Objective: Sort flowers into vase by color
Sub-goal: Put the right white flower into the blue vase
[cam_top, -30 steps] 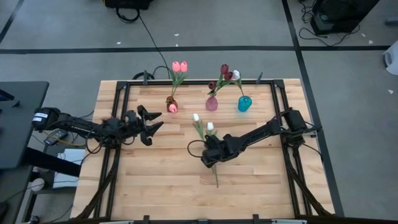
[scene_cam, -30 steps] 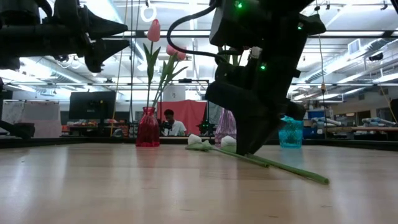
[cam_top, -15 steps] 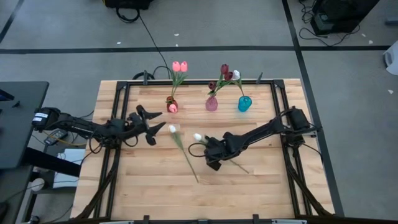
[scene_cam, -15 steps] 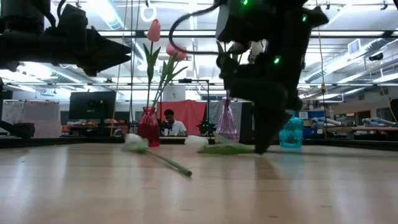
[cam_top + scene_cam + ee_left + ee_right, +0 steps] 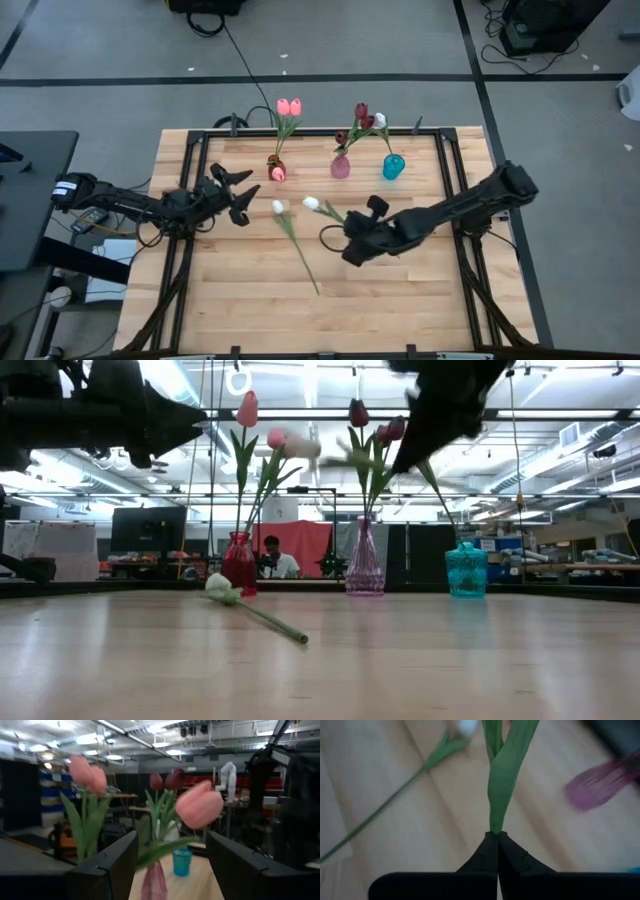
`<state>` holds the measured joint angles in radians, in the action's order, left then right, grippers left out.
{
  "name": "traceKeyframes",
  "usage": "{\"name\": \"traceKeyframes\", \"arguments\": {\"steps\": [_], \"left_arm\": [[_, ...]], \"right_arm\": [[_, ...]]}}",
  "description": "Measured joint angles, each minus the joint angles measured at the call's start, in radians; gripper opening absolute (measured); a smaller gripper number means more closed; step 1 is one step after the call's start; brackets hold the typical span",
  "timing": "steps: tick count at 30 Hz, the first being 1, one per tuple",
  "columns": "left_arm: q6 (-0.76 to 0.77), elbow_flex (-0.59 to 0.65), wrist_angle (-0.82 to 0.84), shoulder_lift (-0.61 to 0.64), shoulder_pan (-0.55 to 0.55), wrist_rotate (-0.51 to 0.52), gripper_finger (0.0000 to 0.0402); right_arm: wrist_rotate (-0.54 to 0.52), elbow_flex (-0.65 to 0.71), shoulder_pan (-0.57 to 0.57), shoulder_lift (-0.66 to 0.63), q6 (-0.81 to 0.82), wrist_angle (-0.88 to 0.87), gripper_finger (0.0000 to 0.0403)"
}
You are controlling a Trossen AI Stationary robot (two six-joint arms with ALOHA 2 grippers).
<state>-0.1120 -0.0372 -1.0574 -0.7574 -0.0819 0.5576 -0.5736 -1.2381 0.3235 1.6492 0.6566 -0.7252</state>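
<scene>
Held off the table by my shut right gripper (image 5: 346, 226) is a white tulip whose head (image 5: 311, 203) points left. A second white tulip (image 5: 296, 245) lies flat on the wood, head (image 5: 277, 207) toward the far side. At the far edge stand a red vase (image 5: 274, 163) with pink tulips (image 5: 288, 106), a purple vase (image 5: 341, 166) with dark red tulips (image 5: 361, 112), and a teal vase (image 5: 393, 167) with one white tulip (image 5: 380, 120). My left gripper (image 5: 250, 188) hovers open, left of the red vase, with a pink tulip head (image 5: 199, 804) ahead of it. My right gripper pinches the white tulip between its two fingertips at a green leaf and stem (image 5: 495, 826), well below the head. The fingers slant down from the table's right side. The tulip sticks out beyond them toward the left, lifted clear of the table (image 5: 300, 448).
Black frame rails (image 5: 195, 190) run along the table's left, right and far sides. Bare wood (image 5: 260, 310) lies along the near half. In the low view a person (image 5: 272, 560) sits far behind the table.
My right gripper has taken hold of one white tulip and risen with it, tipping and shifting a little toward the right; the tulip is now lifted clear, head to the left. The other white tulip slid left along the table and lies still. My left gripper rolled slightly.
</scene>
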Motion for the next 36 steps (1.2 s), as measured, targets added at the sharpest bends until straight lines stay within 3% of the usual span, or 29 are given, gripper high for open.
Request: {"name": "traceKeyframes", "arguments": {"steps": [5, 11, 14, 18, 22, 26, 29, 33, 36], "left_arm": [[0.012, 0.000, 0.084, -0.001, -0.001, 0.007, 0.0239], [-0.039, 0.000, 0.119, -0.001, 0.001, 0.033, 0.0239], [-0.045, 0.000, 0.115, -0.001, 0.002, 0.033, 0.0239], [-0.014, -0.028, 0.123, 0.000, 0.009, 0.076, 0.0239], [0.048, -0.112, 0.318, 0.002, 0.011, 0.101, 0.0239], [0.144, -0.182, 0.527, 0.003, 0.006, 0.079, 0.0239], [0.200, -0.188, 0.573, 0.002, -0.010, 0.021, 0.0239], [0.154, -0.188, 0.558, 0.002, -0.018, 0.012, 0.0239], [0.063, -0.187, 0.519, 0.002, -0.016, 0.019, 0.0239]], "right_arm": [[-0.214, 0.041, 0.053, -0.117, -0.008, -0.017, 0.0003], [-0.249, 0.285, 0.028, -0.348, -0.012, 0.166, 0.0003], [-0.244, 0.437, 0.012, -0.468, -0.138, 0.391, 0.0003], [-0.246, 0.621, -0.006, -0.621, -0.436, 0.786, 0.0003], [-0.255, 0.755, -0.035, -0.750, -0.640, 1.111, 0.0003], [-0.367, 0.840, -0.054, -0.827, -0.800, 1.235, 0.0003], [-0.451, 0.883, -0.082, -0.850, -0.899, 1.318, 0.0003], [-0.453, 0.916, -0.157, -0.853, -1.007, 1.432, 0.0003], [-0.392, 0.955, -0.261, -0.851, -1.024, 1.513, 0.0003]]}}
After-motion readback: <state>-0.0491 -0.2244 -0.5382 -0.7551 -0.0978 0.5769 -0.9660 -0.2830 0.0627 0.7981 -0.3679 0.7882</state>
